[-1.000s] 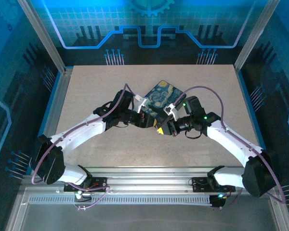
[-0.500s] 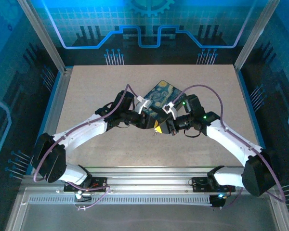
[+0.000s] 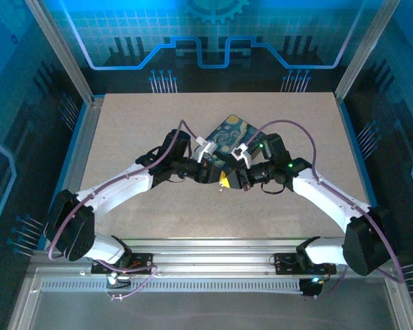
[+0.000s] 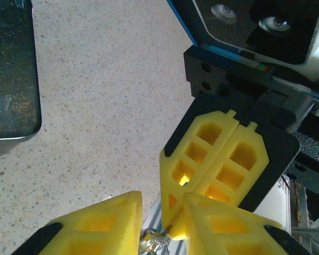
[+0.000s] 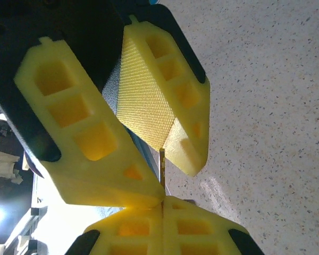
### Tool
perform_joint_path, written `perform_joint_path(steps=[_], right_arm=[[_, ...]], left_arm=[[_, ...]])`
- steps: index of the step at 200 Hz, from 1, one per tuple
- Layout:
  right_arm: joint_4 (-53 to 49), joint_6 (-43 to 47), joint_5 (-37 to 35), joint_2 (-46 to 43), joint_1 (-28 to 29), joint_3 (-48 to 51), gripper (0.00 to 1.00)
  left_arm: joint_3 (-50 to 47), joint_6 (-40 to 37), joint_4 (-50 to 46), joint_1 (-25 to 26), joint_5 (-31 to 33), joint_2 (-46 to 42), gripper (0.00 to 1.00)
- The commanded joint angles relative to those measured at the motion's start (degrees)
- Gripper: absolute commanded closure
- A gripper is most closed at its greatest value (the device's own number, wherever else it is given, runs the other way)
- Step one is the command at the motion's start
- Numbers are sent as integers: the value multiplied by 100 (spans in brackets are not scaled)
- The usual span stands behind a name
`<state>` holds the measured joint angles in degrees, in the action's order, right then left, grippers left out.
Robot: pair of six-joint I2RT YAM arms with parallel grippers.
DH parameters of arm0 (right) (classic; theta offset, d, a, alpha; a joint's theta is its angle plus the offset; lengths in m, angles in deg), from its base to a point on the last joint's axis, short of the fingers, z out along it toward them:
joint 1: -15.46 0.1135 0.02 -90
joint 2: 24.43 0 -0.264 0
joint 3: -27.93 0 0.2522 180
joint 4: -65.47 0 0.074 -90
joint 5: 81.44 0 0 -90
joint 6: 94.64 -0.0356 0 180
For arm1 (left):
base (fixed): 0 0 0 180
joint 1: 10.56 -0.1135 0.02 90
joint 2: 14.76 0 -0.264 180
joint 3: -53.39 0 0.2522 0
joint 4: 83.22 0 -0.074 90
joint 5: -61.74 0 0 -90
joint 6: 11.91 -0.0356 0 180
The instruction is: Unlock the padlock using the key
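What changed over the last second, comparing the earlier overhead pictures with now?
The right pincer, shut on the key, edged left and slightly forward, closing up against the left pincer. The left arm crept slightly right. The painted box stayed put; the left pincer closed partway.

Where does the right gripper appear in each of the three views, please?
Top external: the right gripper sits mid-picture, tip to tip with the left gripper.
Left wrist: centre-right, shut, pointing down-left.
Right wrist: bottom centre, shut on a thin strip, probably the key.
Shared landmark: the left gripper's open yellow fingers facing it.
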<state>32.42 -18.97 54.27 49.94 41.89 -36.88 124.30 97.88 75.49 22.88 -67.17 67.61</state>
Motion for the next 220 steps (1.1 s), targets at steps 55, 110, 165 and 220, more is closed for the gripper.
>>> perform_joint_path(steps=[55, 110, 165, 220], right_arm=[[211, -52, 172, 153, -147, -46, 100], [351, -114, 273, 245, -144, -63, 100], [367, -140, 257, 248, -183, -47, 100], [512, -242, 262, 215, -251, 33, 86]], left_arm=[[-292, 352, 461, -223, -483, -28, 72], [-309, 368, 541, -224, -630, 6, 79], [-336, 377, 582, -224, -678, 26, 94], [-388, 728, 799, -258, -165, 69, 100]])
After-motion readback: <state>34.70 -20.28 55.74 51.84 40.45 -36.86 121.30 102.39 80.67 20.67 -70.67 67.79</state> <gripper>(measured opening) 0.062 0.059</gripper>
